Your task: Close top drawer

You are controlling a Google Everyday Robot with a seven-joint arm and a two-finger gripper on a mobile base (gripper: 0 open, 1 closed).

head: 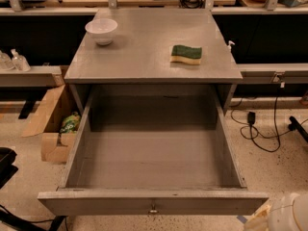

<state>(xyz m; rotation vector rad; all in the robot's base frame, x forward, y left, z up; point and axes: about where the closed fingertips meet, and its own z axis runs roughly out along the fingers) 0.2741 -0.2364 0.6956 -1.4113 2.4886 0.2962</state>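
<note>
The top drawer [153,200] of the grey cabinet is pulled far out toward me and its inside is empty. Its front panel runs along the bottom of the camera view, with a small round metal knob [153,209] at its centre. My gripper is partly in view. Its white rounded part [291,214] shows at the bottom right corner, just right of the drawer's front corner.
On the cabinet top [144,57] stand a white bowl [101,30] at back left and a green-and-yellow sponge [186,54] at right. An open cardboard box [53,124] sits on the floor to the left. Cables [262,129] lie on the floor to the right. A black object [6,162] is at the left edge.
</note>
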